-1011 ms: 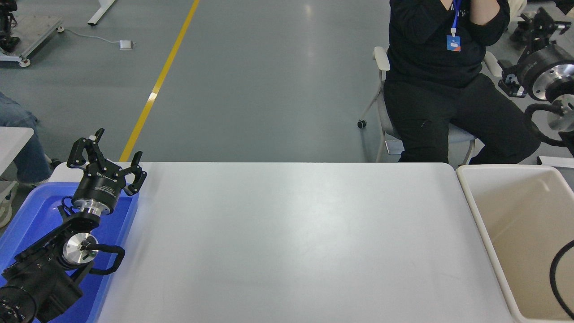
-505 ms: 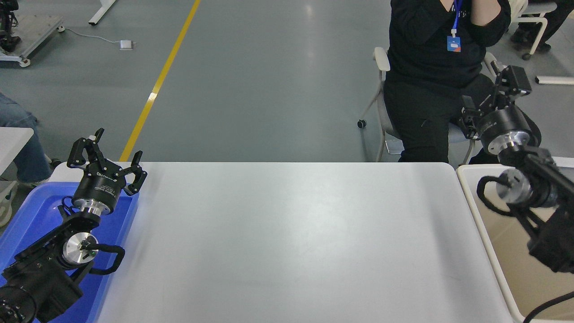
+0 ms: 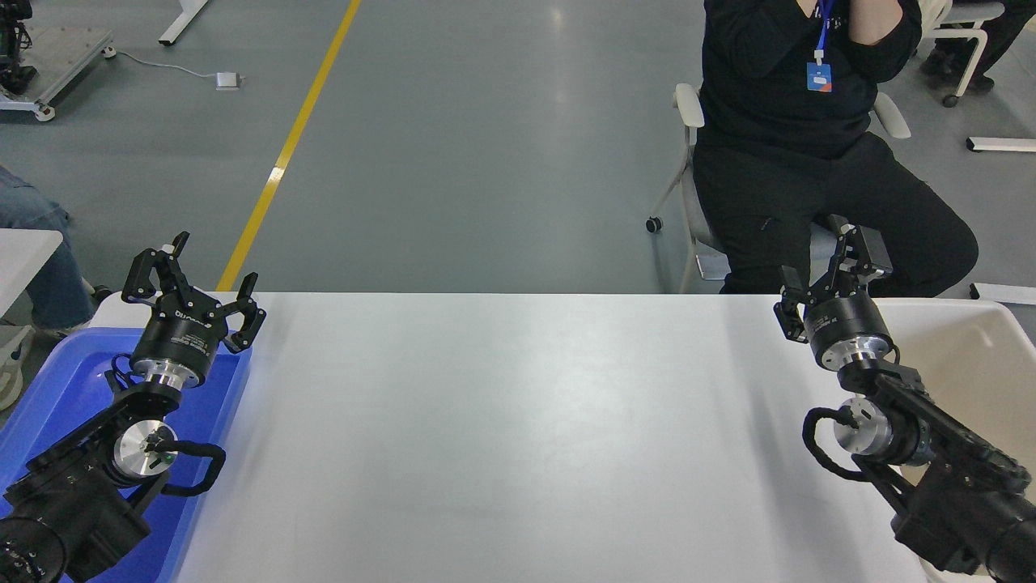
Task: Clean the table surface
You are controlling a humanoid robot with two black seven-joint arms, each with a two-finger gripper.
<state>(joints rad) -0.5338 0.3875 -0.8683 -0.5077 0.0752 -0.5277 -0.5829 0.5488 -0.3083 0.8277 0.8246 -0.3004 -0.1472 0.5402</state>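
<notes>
Since half a second ago our right arm has swung in leftward and nearer, so the right gripper (image 3: 824, 275) now sits over the far right corner of the table surface (image 3: 518, 437), where before it was out beyond the far edge, above the bin (image 3: 959, 356). Our left arm has not moved at all.

We see the right gripper pointing away from us toward the far side, its fingers spread with a clear gap between them and nothing held. Its wrist and forearm run back to the near right corner, crossing over the bin's left rim. We cannot tell how high the gripper is above the table.

Our left gripper (image 3: 193, 283) is parked over the far end of the blue tray (image 3: 57, 397) at the left, its jaws wide and empty, the arm trailing back to the near left corner.

Between the tray and the bin the white table surface fills the middle of the view, running from the near edge to its rounded far corners.

Beyond the far right corner a person (image 3: 797, 105) in black sits on a chair (image 3: 688, 105).
</notes>
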